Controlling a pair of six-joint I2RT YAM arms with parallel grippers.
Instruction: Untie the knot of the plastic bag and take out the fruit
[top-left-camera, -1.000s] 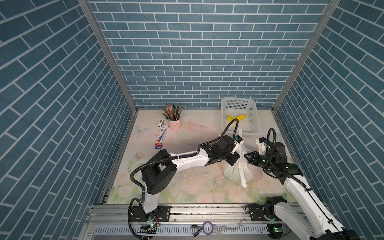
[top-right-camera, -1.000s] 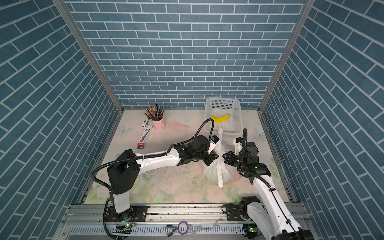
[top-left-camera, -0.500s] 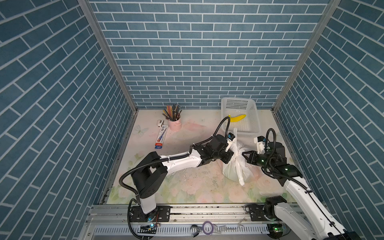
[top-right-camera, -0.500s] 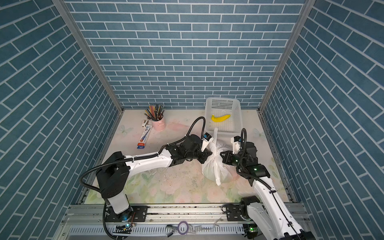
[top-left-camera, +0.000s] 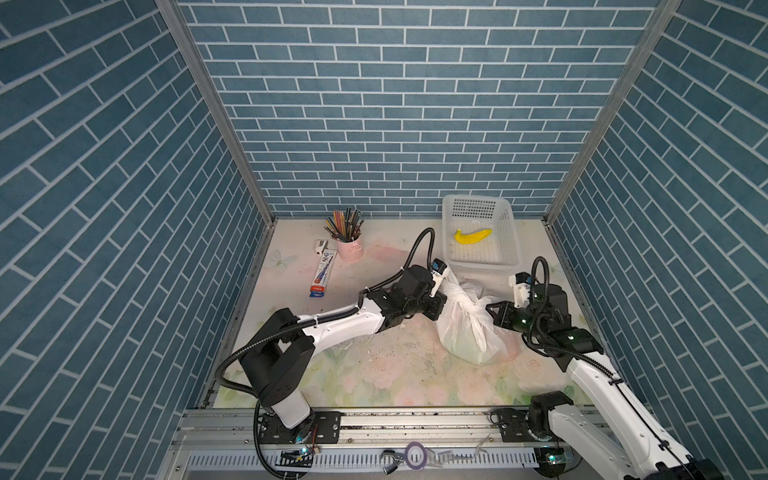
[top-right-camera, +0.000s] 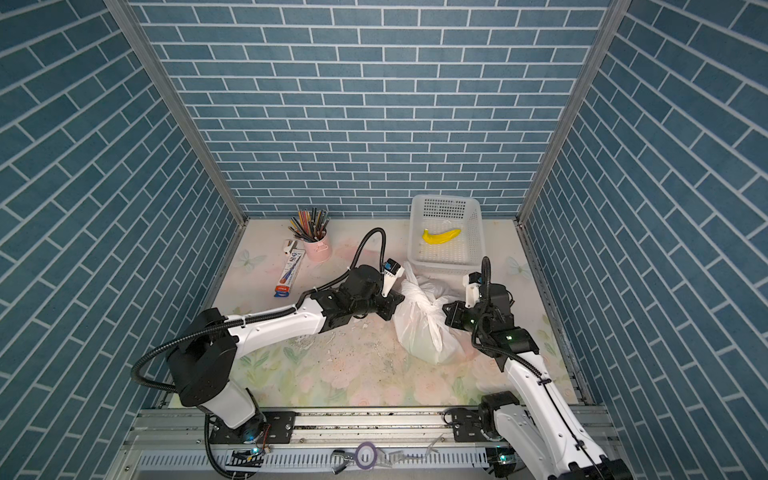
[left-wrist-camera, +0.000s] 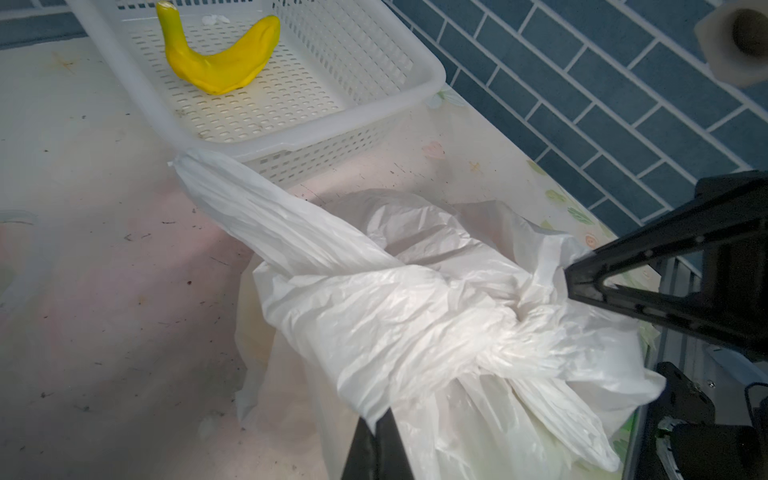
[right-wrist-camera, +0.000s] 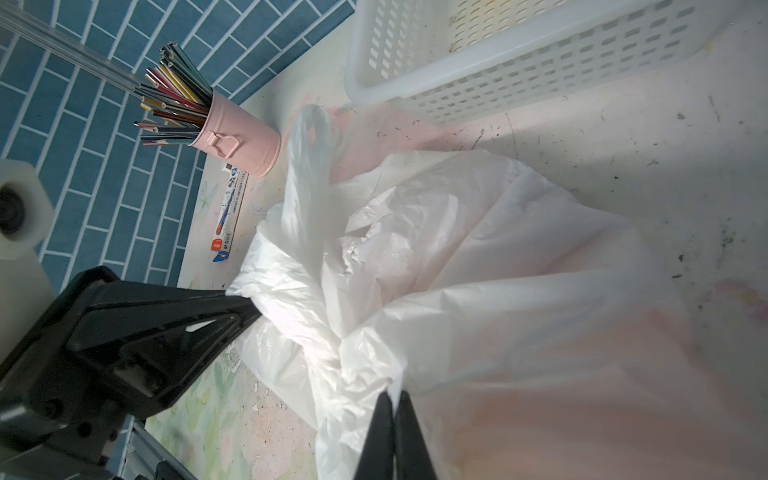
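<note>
Drawn back leftward since a second ago: left hand (top-left-camera: 441, 309), away from right hand (top-left-camera: 491, 312).
Both pressed together, pinching the plastic bag (top-left-camera: 465, 345); knot (top-left-camera: 469, 308) stretched between them, above the counter (top-left-camera: 374, 365).

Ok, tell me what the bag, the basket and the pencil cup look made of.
Plastic bag: thin, translucent white plastic film, crinkled and softly glossy.
Basket: stiff white moulded plastic, slotted walls, smooth rim.
Pencil cup: probably pink painted metal, satin sheen, clasp-like handle.
</note>
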